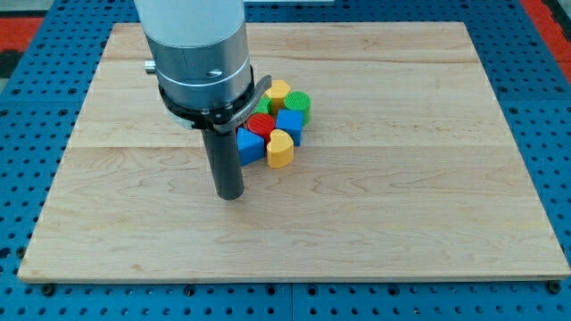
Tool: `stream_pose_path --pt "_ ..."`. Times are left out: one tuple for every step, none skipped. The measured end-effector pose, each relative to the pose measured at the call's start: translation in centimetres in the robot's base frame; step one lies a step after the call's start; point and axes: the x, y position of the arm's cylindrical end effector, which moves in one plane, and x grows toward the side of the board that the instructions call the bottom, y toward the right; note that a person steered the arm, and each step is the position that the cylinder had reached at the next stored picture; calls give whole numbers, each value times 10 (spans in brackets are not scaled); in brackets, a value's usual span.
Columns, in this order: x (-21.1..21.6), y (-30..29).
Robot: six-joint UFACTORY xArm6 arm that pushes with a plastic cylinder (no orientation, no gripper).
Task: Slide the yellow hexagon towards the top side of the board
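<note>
The step in hand looks like the approach: my tip [231, 195] stands on the wooden tabletop [401, 223] a little below and to the left of the cluster of blocks, and it touches none of them. The tool is a plain rod with nothing to open or close, so it holds nothing; only its lower end meets the board.

The cluster sits just above the middle of the frame. At its upper edge is a yellow block [277, 91], partly hidden by the arm's grey housing; I take it for the yellow hexagon of the task, though its outline is too covered to be sure. Just right of it is a green block [298, 102]. Below these lie a red block [261, 123] and a blue block [290, 121], and at the lower edge a second blue block [251, 144] touching a yellow heart-shaped block [280, 149].

The hexagon already lies on the side of the cluster nearest the top of the frame, with open board beyond it. The next move, as I judge it, calls for bringing the tip under that block. Its neighbours press close from below, so a straight push upward risks carrying the red and blue ones along.
</note>
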Motion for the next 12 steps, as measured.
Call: stream_pose_path --pt "4 5" --pt "5 10" --pt "6 20" --pt "10 28" --pt "10 50" --pt "11 67" --pt "11 90" --pt "11 112" --pt "11 124" --pt "7 106" --pt "-2 80" --pt "-33 68"
